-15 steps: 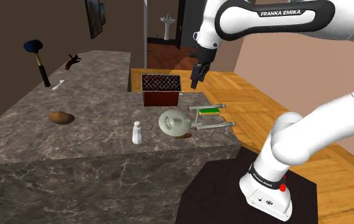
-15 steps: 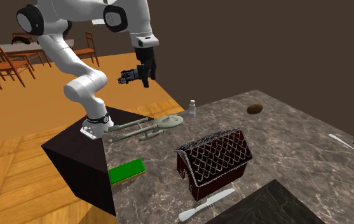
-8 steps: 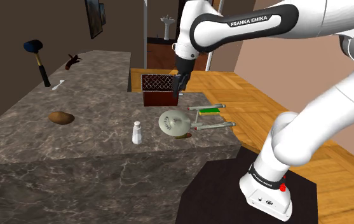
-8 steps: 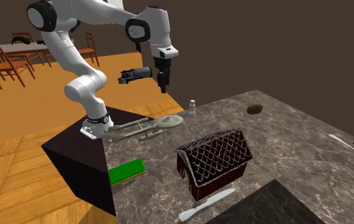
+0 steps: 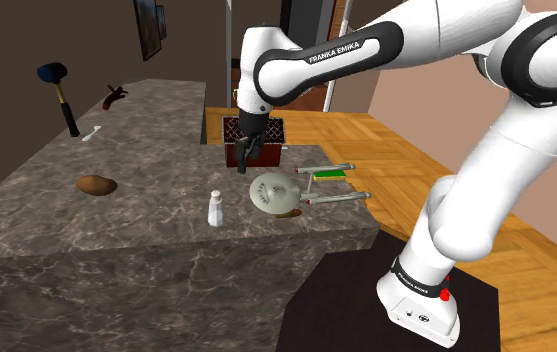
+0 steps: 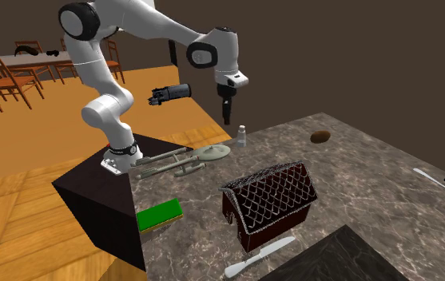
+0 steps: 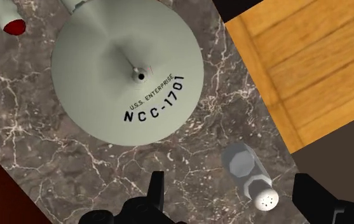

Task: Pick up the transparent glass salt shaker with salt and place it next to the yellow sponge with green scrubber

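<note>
Hanging above the marbled surface [image 5: 146, 235], the black gripper [image 5: 239, 157] points straight down with its fingers spread wide and nothing between them. It is up in the air over the spot where the shaker [image 5: 216, 208] and the grey model ship [image 5: 278, 192] sit side by side. From the wrist camera the shaker [image 7: 248, 175] appears far below in the gap between the fingers [image 7: 156, 188], untouched, its white cap toward the camera. It stands upright near the surface's edge, just beside the ship's round saucer [image 7: 128, 70], lettered NCC-1701. The sponge [image 6: 159, 215], green on top with a yellow side, lies at the surface's edge on the far side of the ship, well apart from the shaker. A dark red toy house stands near the sponge.
</note>
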{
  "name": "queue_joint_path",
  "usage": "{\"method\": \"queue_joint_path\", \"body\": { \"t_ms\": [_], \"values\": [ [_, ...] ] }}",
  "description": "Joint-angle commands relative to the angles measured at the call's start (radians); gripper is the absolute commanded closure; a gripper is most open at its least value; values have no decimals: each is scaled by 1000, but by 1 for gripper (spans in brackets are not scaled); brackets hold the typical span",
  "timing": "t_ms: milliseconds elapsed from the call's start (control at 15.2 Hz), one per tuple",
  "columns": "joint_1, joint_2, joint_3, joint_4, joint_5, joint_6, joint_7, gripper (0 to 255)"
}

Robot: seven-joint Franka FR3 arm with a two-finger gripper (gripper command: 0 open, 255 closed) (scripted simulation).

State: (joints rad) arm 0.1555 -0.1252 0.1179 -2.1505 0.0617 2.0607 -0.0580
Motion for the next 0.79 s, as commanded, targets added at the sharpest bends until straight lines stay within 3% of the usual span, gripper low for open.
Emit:
{"method": "queue_joint_path", "body": {
  "t_ms": [0, 396, 726],
  "values": [
    [15, 66, 17, 36, 4, 24, 11, 0],
    [53, 268, 54, 182, -1, 61, 33, 0],
    [57, 298, 54, 150, -4, 122, 36, 0]
  ]
}}
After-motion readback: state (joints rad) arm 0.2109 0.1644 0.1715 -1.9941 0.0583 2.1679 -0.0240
